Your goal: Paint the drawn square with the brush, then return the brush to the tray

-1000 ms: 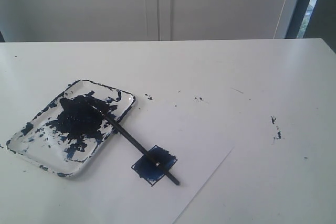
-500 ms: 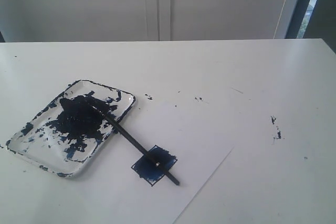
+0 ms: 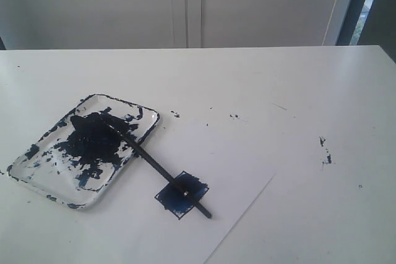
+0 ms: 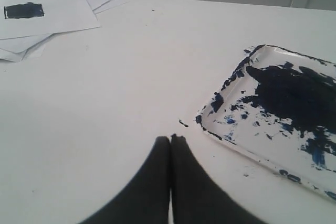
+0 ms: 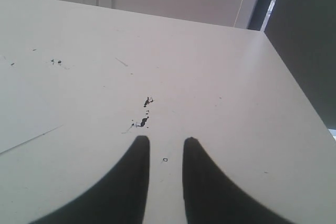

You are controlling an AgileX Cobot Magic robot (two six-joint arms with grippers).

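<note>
The drawn square (image 3: 171, 198) on the white paper sheet (image 3: 229, 159) is filled with dark blue paint. The brush (image 3: 158, 169) lies with its tip in the tray (image 3: 139, 111) and its black handle slanting out across the painted square. The tray's paint-smeared rim (image 4: 226, 129) also shows in the left wrist view. My left gripper (image 4: 170, 138) is shut with nothing in it, above bare table near that tray's corner. My right gripper (image 5: 166, 140) is open and empty above the table, next to some paint specks (image 5: 144, 111). Neither gripper appears in the exterior view.
Loose white sheets (image 4: 42, 22), one with a painted blue square (image 4: 23, 10), lie far off in the left wrist view. Paint specks (image 3: 324, 150) mark the table on the right. The table's far edge (image 3: 198, 48) runs along a pale wall.
</note>
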